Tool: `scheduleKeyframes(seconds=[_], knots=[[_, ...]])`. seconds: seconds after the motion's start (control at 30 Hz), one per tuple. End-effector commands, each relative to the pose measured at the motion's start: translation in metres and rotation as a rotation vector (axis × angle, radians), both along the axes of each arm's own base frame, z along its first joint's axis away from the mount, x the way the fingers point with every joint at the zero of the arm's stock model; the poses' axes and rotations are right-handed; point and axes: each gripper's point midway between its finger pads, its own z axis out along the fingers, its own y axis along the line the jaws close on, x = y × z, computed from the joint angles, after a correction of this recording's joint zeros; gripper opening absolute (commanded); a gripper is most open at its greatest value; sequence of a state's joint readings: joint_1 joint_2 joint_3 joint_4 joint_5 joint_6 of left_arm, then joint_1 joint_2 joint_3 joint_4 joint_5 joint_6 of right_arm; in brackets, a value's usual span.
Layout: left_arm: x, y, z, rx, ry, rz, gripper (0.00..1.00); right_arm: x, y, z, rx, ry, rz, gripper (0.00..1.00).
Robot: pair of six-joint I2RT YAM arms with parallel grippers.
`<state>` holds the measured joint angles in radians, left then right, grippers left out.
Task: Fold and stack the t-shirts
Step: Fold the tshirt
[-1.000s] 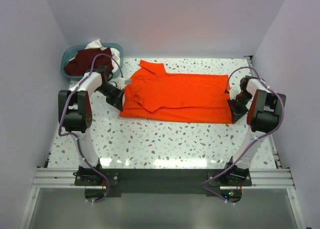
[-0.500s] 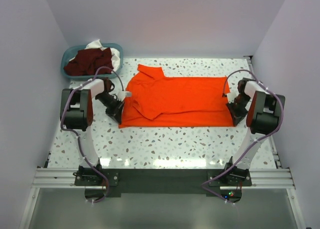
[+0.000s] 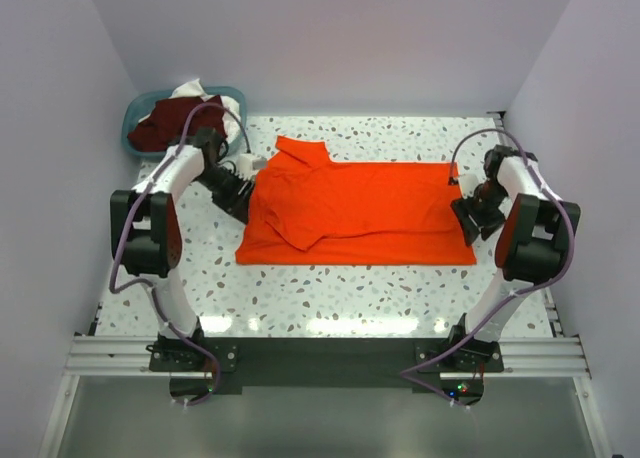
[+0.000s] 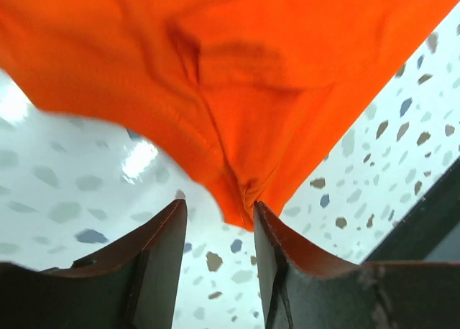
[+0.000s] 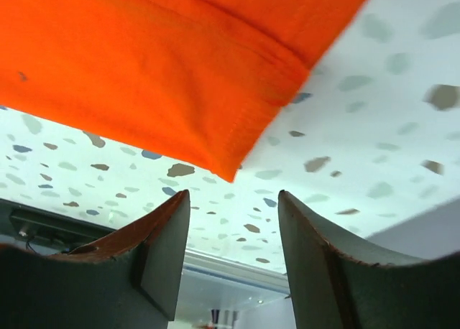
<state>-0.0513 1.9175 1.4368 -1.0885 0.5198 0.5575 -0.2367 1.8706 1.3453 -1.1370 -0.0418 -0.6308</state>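
Speckled white table [image 3: 330, 288], arms bolted at near edge.

Orange-red t-shirt [image 3: 360, 203] spread flat across middle of table, long axis left to right. Collar end toward left arm, hem toward right arm. One sleeve juts toward far left; a fold of cloth lies over the left-front part.

Teal basket [image 3: 133, 113] at far left corner, well apart from the spread shirt. Holds a crumpled maroon shirt [image 3: 170, 120] and white cloth [image 3: 203, 88] at its far side.

Left gripper [image 3: 243, 200] at shirt's left edge. Jaws part open. Wrist view: a point of orange cloth lies on the table below the raised fingers, touching neither, not pinched.

Right gripper [image 3: 466, 213] at shirt's right edge near the hem corner. Jaws wide apart; hem corner sits above the gap, nothing held.
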Motion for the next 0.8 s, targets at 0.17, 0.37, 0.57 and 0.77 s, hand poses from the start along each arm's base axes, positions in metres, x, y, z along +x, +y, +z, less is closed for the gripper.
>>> scheduleKeyframes(seconds=[0.17, 0.37, 0.57, 0.77], knots=[[0.02, -0.079, 0.035, -0.005, -0.265, -0.341, 0.42, 0.034, 0.011, 0.046, 0.071, -0.162, -0.003, 0.4], [-0.014, -0.116, 0.016, -0.026, -0.206, -0.417, 0.4, 0.035, 0.024, 0.04, 0.123, -0.142, -0.037, 0.27], [-0.024, -0.127, -0.011, 0.049, -0.227, -0.42, 0.47, 0.028, 0.035, 0.022, 0.129, -0.123, -0.032, 0.25], [-0.029, -0.138, -0.03, 0.079, -0.194, -0.433, 0.47, 0.025, 0.035, 0.01, 0.124, -0.1, -0.029, 0.25]])
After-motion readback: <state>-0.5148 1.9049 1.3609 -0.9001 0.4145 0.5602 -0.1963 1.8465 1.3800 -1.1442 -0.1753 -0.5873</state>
